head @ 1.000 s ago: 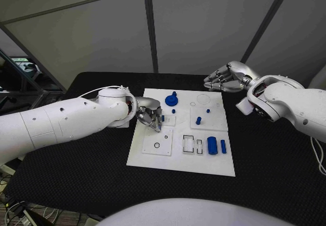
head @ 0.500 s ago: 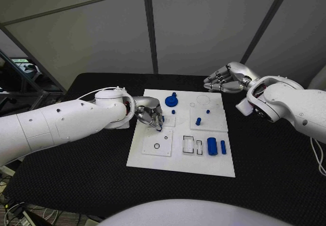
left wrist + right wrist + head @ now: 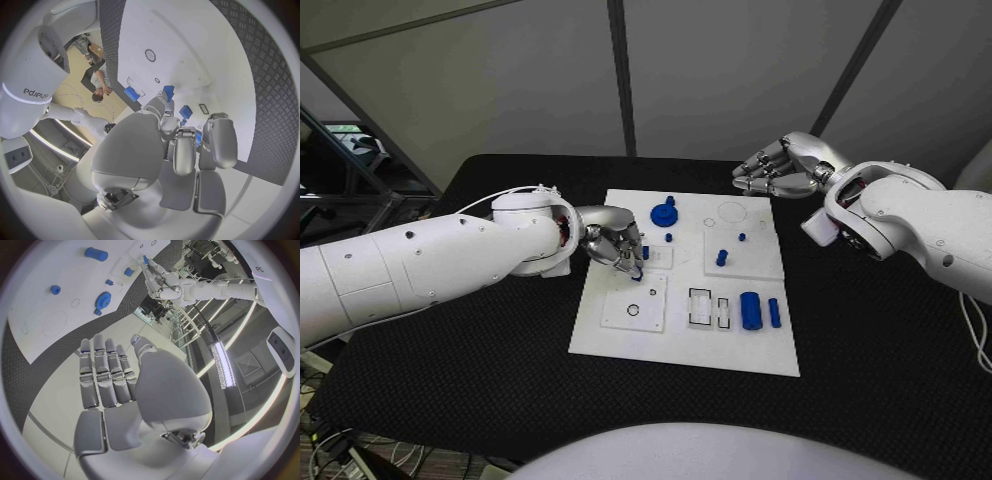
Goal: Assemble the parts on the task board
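Note:
The white task board (image 3: 678, 345) lies in the middle of the black table. On it are a blue gear (image 3: 664, 212), a short blue peg (image 3: 721, 256), a blue cylinder (image 3: 750, 308) and a thin blue bar (image 3: 775, 311). My left hand (image 3: 617, 247) hovers over the board's left part with its fingers pointing down, and it seems to pinch a small blue part (image 3: 169, 91) at its fingertips. My right hand (image 3: 782, 169) hangs past the board's far right corner, its fingers (image 3: 103, 367) side by side and holding nothing.
Raised white plates on the board carry a round hole (image 3: 633, 309) and rectangular slots (image 3: 700, 305). Two tiny blue studs (image 3: 668, 237) (image 3: 741, 237) stand farther back. Black table (image 3: 459, 380) surrounds the board on all sides.
My left hand has barely moved over the board's left part, fingers still pointing down. The right hand has stayed where it was.

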Tool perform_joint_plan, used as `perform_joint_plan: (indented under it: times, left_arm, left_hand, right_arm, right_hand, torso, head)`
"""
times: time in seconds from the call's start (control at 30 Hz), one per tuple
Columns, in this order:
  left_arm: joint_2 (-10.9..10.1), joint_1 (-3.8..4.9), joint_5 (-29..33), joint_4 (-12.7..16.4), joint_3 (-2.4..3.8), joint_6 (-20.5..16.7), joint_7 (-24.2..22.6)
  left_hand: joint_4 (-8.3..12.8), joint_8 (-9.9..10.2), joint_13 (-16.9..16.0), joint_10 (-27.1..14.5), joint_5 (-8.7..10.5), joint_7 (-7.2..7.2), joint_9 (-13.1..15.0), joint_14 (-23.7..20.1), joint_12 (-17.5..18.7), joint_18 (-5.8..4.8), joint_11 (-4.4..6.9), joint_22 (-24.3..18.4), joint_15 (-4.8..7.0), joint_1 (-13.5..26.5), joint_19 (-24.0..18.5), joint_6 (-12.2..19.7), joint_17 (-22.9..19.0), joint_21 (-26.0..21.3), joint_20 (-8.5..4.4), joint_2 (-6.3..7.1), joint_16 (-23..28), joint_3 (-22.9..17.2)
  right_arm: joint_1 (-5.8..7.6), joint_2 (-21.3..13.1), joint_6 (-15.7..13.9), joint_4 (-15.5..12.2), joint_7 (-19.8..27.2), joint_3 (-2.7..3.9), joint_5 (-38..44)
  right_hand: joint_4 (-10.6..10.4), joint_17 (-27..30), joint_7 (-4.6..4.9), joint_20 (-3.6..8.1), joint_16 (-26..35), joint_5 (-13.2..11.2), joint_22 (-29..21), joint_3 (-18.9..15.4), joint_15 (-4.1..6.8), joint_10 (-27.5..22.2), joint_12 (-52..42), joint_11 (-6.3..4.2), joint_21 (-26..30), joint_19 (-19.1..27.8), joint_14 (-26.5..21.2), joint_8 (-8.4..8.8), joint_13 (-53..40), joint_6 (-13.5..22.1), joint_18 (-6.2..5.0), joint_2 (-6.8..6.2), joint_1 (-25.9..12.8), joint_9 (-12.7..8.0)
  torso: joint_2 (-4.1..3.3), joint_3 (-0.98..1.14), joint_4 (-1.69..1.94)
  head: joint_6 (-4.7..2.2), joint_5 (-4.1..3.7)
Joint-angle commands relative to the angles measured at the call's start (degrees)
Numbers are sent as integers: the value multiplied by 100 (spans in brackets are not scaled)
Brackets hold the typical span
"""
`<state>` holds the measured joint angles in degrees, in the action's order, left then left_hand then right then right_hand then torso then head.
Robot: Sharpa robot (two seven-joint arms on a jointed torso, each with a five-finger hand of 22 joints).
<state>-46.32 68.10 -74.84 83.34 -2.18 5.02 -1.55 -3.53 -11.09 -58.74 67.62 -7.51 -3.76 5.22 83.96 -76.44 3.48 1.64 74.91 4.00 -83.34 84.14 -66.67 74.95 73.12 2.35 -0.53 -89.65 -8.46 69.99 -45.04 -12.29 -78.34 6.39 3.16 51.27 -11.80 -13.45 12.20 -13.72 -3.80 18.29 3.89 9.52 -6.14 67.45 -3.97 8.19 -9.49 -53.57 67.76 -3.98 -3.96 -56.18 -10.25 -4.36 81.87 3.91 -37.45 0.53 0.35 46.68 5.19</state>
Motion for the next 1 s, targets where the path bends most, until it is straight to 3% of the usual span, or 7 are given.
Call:
perform_joint_plan:
  times: [0.03, 0.27, 0.63, 0.83, 1.0]
  left_arm:
    - [-35, 4, 266, 49, 2, 2, -137]
    - [-167, 2, 324, 160, 4, -429, -280]
    - [-460, -8, 145, 233, 6, -1728, -552]
    - [-545, -15, -112, 162, 7, -2215, -561]
    - [-505, -67, -427, -4, 7, -2555, -499]
  left_hand:
    - [22, -37, -12, 45, -25, 112, 211, 604, -19, -40, 2, 1104, 44, -76, 158, -168, 1505, -12, -46, -4, -35, -3]
    - [33, -59, -30, 72, -32, 105, 229, 604, -26, -45, 2, 1111, 47, -87, 167, -167, 1505, 17, -50, 1, -35, -10]
    - [79, -134, -81, 154, -52, 77, 297, 604, -32, -69, -8, 1142, 49, -136, 209, -156, 1505, 151, -61, 44, -35, -76]
    - [97, -182, -97, 197, -57, 62, 343, 604, -23, -85, -20, 1162, 43, -153, 237, -149, 1505, 235, -62, 91, -35, -146]
    - [95, -195, -96, 206, -57, 60, 356, 604, -17, -89, -22, 1167, 41, -149, 243, -148, 1505, 256, -62, 104, -35, -167]
  right_arm:
    - [9, 2, 53, -1, 67, 3, 8]
    - [8, -1, 43, -2, 76, 3, 8]
    - [8, -32, -17, -2, 101, 3, 8]
    - [8, -41, -40, -2, 110, 3, 8]
    - [8, -32, -49, 4, 116, 3, 8]
  right_hand:
    - [5, 6, -1, 1, 11, 27, -5, 32, 18, -45, -16, 14, 24, -51, -33, -9, 5, 43, -33, 59, 4, 4]
    - [5, 6, -1, 1, 11, 27, -5, 32, 18, -46, -16, 14, 24, -51, -34, -9, 5, 44, -33, 58, 4, 4]
    - [5, 6, -1, 1, 11, 27, -5, 32, 18, -46, -16, 14, 24, -51, -34, -9, 5, 44, -33, 58, 4, 4]
    - [7, 10, 2, -1, 13, 26, -6, 34, 15, -53, -13, 17, 31, -50, -40, -6, 6, 50, -32, 56, 4, 3]
    - [7, 10, 2, -1, 13, 26, -6, 34, 15, -53, -13, 17, 31, -50, -40, -6, 6, 50, -32, 56, 4, 3]
  torso:
    - [-2, 0, 0]
    - [0, 1, -5]
    - [4, 4, -2]
    - [3, 3, -1]
    - [1, 4, -6]
  head:
    - [2, 5]
    - [-12, 10]
    - [-45, 13]
    - [-61, 13]
    - [-93, 58]
